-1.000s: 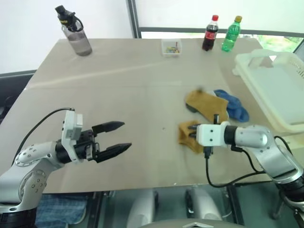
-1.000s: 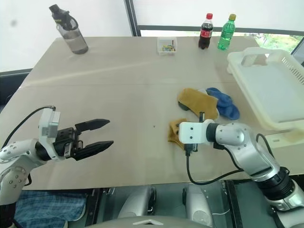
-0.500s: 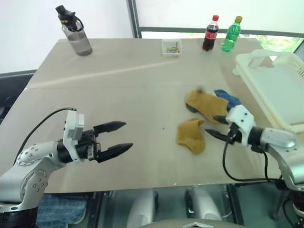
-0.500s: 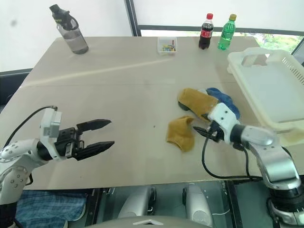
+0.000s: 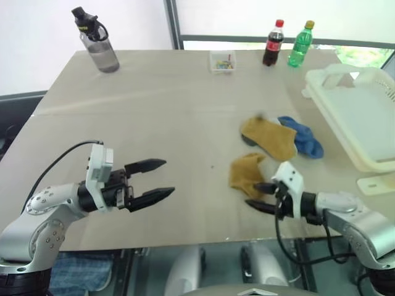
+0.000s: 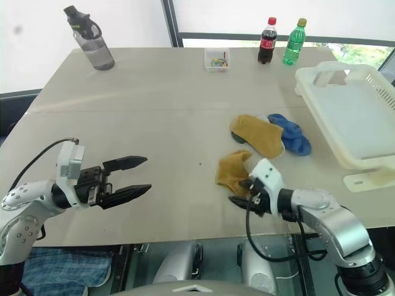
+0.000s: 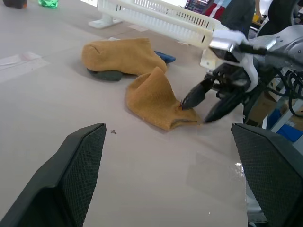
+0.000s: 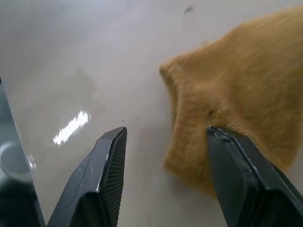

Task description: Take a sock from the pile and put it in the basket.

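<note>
A lone yellow sock lies on the table, just near of the pile, where another yellow sock and a blue one overlap. The right gripper sits low at that sock's near edge, jaws apart, one fingertip touching the cloth, nothing clamped. The basket stands at the right edge, empty as far as visible. The left gripper hovers wide open, well to the left. No sock is lifted; grasping, carrying and dropping all remain.
</note>
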